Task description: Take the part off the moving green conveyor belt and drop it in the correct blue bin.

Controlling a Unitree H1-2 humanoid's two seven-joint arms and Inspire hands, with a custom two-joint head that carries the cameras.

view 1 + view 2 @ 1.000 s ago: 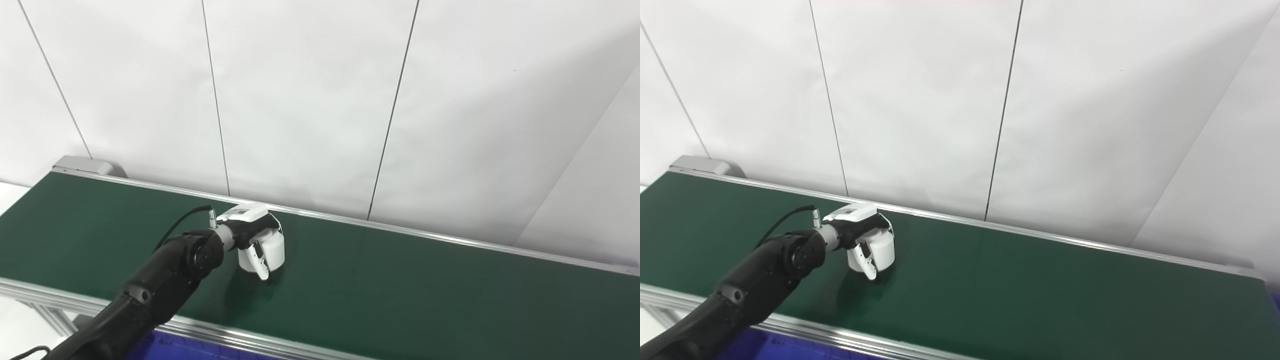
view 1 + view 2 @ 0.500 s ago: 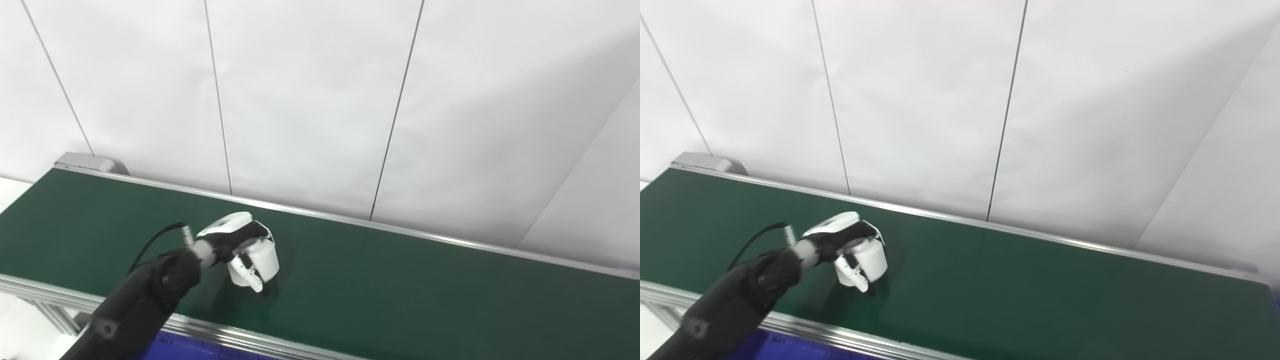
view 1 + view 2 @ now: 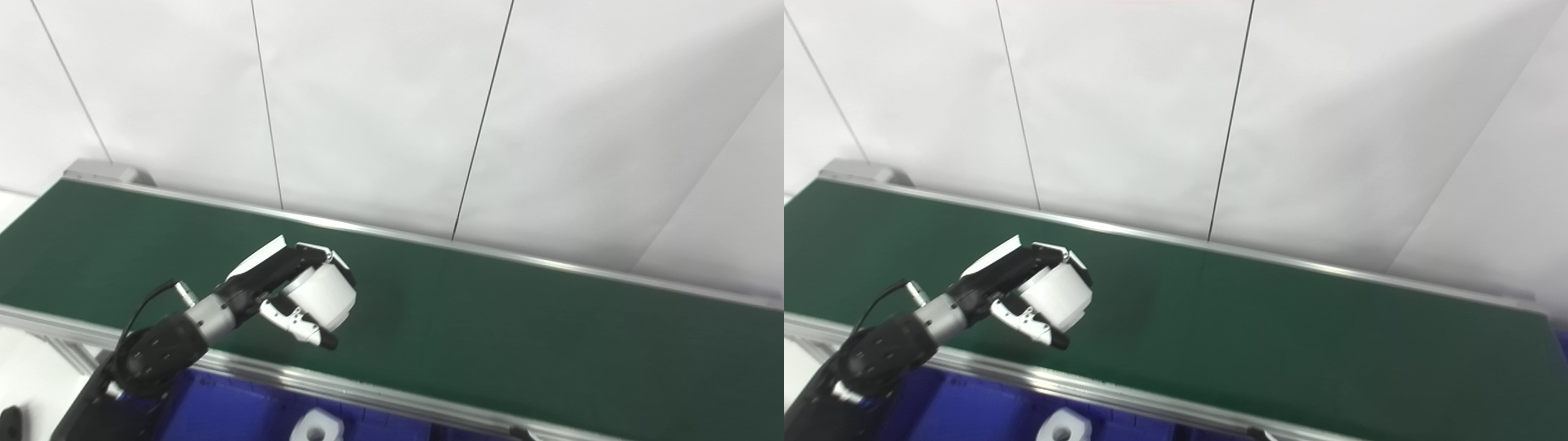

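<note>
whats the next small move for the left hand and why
Probably draw the left robot hand back toward the blue bin: it grips the white part over the green belt, and the bin lies just past the near rail.

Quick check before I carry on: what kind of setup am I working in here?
It looks like a conveyor sorting station, perhaps a test cell. A green belt with metal side rails runs along a plain white panelled wall; a blue bin below its near edge holds a white part; the left hand holds a white cylindrical part.
</note>
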